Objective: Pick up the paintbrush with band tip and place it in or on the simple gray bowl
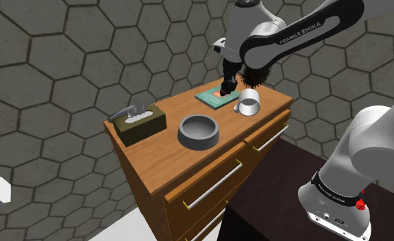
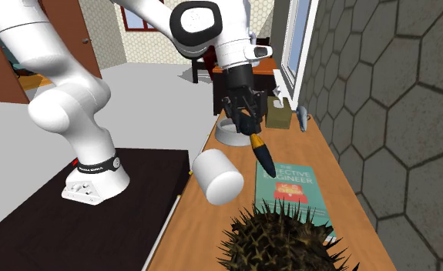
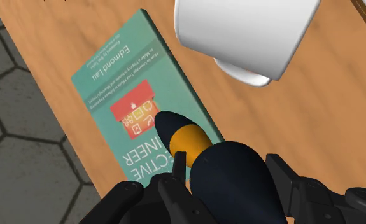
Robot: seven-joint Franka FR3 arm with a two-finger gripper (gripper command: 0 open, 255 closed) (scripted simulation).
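Note:
My black gripper (image 1: 225,81) is shut on the paintbrush (image 2: 261,151), a dark brush with an orange band just behind its dark tip. The brush hangs tip-down above a teal book (image 1: 214,98) at the far end of the wooden dresser top. In the wrist view the paintbrush (image 3: 186,141) sticks out between my fingers (image 3: 132,198) toward the book (image 3: 130,89). The grey bowl (image 1: 199,131) stands upright in the middle of the dresser top, nearer the front edge and apart from my gripper. In the second exterior view the bowl (image 2: 229,137) is partly hidden behind my gripper (image 2: 243,115).
A white mug (image 1: 248,103) lies on its side beside the book. A dark spiky ball (image 2: 285,239) sits at the dresser's end beyond the book. An olive tissue box (image 1: 139,120) stands at the other end. The dresser (image 1: 209,171) has drawers facing my stand.

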